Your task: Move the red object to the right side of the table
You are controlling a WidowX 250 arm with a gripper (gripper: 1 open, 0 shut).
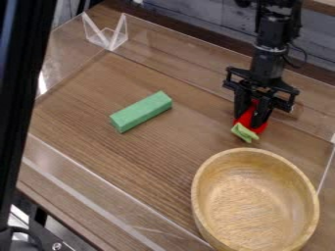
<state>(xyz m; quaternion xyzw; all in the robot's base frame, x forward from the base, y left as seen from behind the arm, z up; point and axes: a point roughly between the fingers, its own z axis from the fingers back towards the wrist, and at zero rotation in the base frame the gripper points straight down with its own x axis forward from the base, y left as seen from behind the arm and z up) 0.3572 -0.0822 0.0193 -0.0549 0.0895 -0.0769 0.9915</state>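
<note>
One view is supplied, a high camera looking down across the table.

Camera view: you see the gripper pointing almost straight down from a black arm at the far right of the tabletop. Its jaws stand narrow, closed on the red object, which sits between the fingertips with its red body partly hidden by the black fingers. The yellow-green leafy end shows just below the fingertips, at or touching the wood surface; whether the object is lifted clear you cannot tell.

Relative to the gripper, note the following:
- A wooden bowl lies near, toward the camera, upright and apart from the red object.
- A green block lies well apart to the picture-left, flat on the tabletop and angled.
- A clear acrylic wall runs behind and to the picture-left, with a folded clear bracket at the far left corner.
- A dark post crosses the near left foreground.
</note>
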